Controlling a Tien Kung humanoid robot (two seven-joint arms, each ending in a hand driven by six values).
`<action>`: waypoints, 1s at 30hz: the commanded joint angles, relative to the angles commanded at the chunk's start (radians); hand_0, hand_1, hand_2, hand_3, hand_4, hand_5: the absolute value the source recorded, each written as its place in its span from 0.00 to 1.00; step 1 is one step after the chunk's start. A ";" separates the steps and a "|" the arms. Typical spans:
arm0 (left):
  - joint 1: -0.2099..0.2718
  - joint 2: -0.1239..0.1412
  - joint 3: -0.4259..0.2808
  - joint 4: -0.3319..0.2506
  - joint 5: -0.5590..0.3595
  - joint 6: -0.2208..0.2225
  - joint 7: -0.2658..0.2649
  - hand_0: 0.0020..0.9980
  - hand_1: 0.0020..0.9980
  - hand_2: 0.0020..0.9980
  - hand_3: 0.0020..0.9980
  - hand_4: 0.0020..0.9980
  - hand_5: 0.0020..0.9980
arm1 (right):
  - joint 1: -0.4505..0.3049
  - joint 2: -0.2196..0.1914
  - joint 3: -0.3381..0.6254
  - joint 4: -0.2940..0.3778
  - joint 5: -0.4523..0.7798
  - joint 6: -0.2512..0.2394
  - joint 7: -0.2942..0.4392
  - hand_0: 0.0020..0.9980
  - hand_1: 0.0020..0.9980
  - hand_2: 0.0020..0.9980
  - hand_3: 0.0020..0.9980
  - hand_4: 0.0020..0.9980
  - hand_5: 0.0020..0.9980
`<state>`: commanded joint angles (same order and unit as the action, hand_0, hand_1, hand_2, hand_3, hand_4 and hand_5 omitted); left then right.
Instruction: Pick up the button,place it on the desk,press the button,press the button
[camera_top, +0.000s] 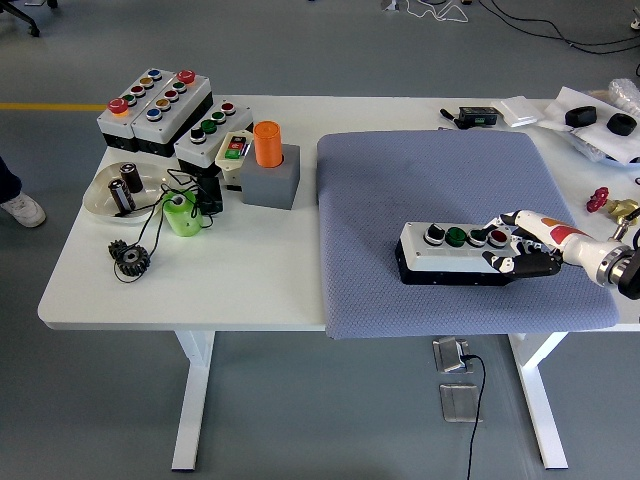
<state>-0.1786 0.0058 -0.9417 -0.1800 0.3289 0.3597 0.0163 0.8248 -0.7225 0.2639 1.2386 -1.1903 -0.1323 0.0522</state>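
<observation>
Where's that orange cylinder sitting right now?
In the head view, the orange cylinder stands upright in a grey block on the table's left half, just left of the blue-grey mat.

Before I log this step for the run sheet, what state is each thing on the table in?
Button box: flat on the blue mat, gripped at its right end.
Right hand: shut on the button box.
Orange cylinder: upright in the grey block.
White dish: holds dark cylinders.
Black gear: lying flat on the table.
</observation>
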 joint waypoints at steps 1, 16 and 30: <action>-0.001 0.000 0.000 0.000 0.000 0.000 0.000 0.66 0.71 0.72 0.52 0.33 0.96 | 0.001 0.000 -0.001 0.002 0.000 0.000 0.000 0.08 0.00 0.08 0.68 0.63 0.42; -0.001 0.001 0.008 0.000 -0.011 -0.002 -0.002 0.66 0.71 0.72 0.52 0.33 0.97 | 0.000 -0.019 0.056 0.065 -0.024 -0.010 0.010 0.08 0.00 0.08 0.68 0.63 0.42; 0.010 0.000 0.005 0.000 -0.003 -0.001 -0.001 0.66 0.71 0.72 0.52 0.33 0.97 | -0.023 -0.053 0.191 0.116 -0.050 -0.046 0.003 0.10 0.00 0.09 0.71 0.63 0.41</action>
<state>-0.1684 0.0059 -0.9363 -0.1800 0.3261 0.3590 0.0149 0.8021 -0.7758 0.4548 1.3549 -1.2398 -0.1779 0.0553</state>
